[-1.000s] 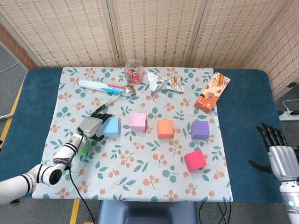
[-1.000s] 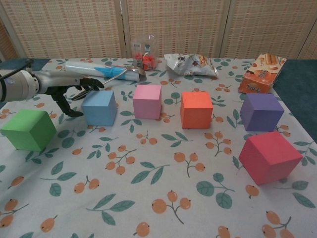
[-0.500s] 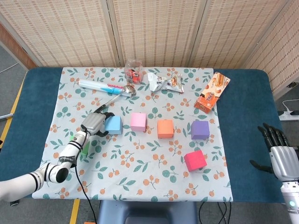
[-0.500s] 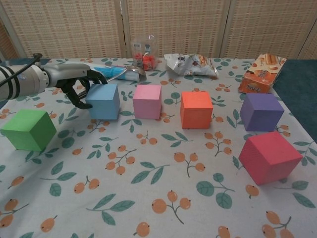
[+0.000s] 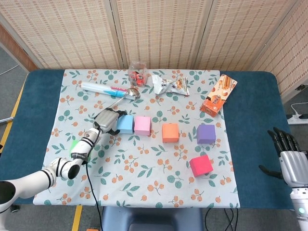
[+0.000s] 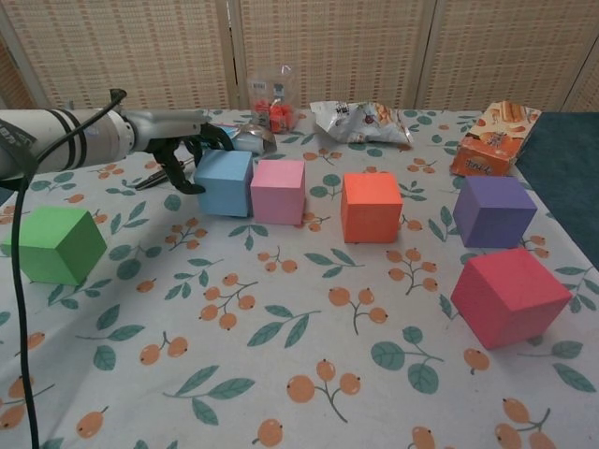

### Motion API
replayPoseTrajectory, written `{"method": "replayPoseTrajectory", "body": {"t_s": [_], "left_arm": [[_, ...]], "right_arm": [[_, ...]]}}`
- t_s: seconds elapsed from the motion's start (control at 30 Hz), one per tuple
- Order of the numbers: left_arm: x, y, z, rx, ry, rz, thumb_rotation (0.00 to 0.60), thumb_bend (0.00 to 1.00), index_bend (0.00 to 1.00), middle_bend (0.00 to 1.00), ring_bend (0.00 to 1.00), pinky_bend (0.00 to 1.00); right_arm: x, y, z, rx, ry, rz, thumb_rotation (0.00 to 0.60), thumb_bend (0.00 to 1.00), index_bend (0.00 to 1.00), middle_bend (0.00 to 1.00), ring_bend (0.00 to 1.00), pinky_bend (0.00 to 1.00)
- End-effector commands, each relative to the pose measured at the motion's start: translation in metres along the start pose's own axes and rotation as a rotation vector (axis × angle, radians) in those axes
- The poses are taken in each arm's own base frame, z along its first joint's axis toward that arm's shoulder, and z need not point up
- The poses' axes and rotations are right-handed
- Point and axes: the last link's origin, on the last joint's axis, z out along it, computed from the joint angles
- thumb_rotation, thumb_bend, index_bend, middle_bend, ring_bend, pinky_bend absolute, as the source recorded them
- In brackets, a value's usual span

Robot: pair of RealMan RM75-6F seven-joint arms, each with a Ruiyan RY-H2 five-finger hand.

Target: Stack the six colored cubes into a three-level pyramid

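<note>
Left hand (image 6: 178,150) grips blue cube (image 6: 223,181), fingers curled around its left side; cube is close beside pink cube (image 6: 278,191). Right hand (image 5: 290,161) idle at counter edge, fingers spread, holding nothing. Green cube (image 6: 53,244) apart at left.

Floral tablecloth (image 5: 144,163); far edge: tube (image 5: 100,88), spoon (image 5: 126,95), snack bag (image 5: 169,84), biscuit box (image 5: 219,95).

Blue cube (image 6: 224,181) close beside pink (image 6: 278,190) – orange (image 6: 371,207), purple (image 6: 493,210), red (image 6: 510,296), green (image 6: 54,244) apart

Blue table (image 5: 250,103), floral cloth (image 5: 144,159) spread on top, cubes and snacks on cloth
</note>
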Motion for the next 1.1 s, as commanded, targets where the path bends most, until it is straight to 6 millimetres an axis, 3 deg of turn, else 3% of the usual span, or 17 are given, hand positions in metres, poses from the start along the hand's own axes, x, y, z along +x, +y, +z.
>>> {"method": "replayPoseTrajectory", "body": {"t_s": [0.03,1.1], "left_arm": [[0.0,0.004,0.004,-0.009,-0.006,0.003,0.6,0.36,0.29,0.37,0.33,0.21],[-0.007,0.009,0.02,0.003,-0.053,0.013,0.6,0.36,0.27,0.33,0.31,0.21]], "right_arm": [[0.0,0.001,0.0,-0.004,0.001,-0.001,0.6,0.0,0.0,0.11,0.03,0.18],[0.0,0.006,-0.003,-0.03,-0.004,0.002,0.6,0.0,0.0,0.11,0.03,0.18]]}}
